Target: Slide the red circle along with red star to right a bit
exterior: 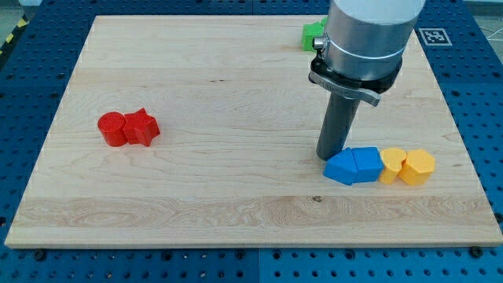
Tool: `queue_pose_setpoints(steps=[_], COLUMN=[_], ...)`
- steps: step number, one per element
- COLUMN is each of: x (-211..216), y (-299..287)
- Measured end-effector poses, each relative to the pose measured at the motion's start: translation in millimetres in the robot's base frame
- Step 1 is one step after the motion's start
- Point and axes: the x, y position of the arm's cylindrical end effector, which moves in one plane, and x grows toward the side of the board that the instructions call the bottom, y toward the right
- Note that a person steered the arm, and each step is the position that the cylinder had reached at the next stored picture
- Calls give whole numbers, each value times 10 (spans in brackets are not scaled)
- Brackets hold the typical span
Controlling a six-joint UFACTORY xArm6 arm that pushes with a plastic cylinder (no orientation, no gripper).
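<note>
Surface: pale wood board on a blue perforated bench, most of it bare.

Arm: grey housing enters from the view's top right and runs down into a dark rod. No claw on this rig, so nothing opens, shuts or holds; only my tip touches down, just beside the upper left edge of the blue blocks.

Right side row, touching in a line: two blue blocks, shapes unclear, then two yellow blocks.

Left side: red circle with red star touching it on the view's right. Well apart from my tip.

Step in hand, as I judge it: travel to the view's left, pass clear of the pair, settle just left of the circle at its mid-height, then push right slowly and briefly so the circle drives the star without either slipping off.

Hard to read: green block at the top, mostly behind the arm, shape unknown. Tip's exact end merges with the blue block's shadow.
</note>
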Motion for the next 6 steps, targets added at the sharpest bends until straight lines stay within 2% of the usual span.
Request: queue_pose_setpoints(steps=[2,4,6], x=[-15,-304,-427], y=[-558,-1222,-1652])
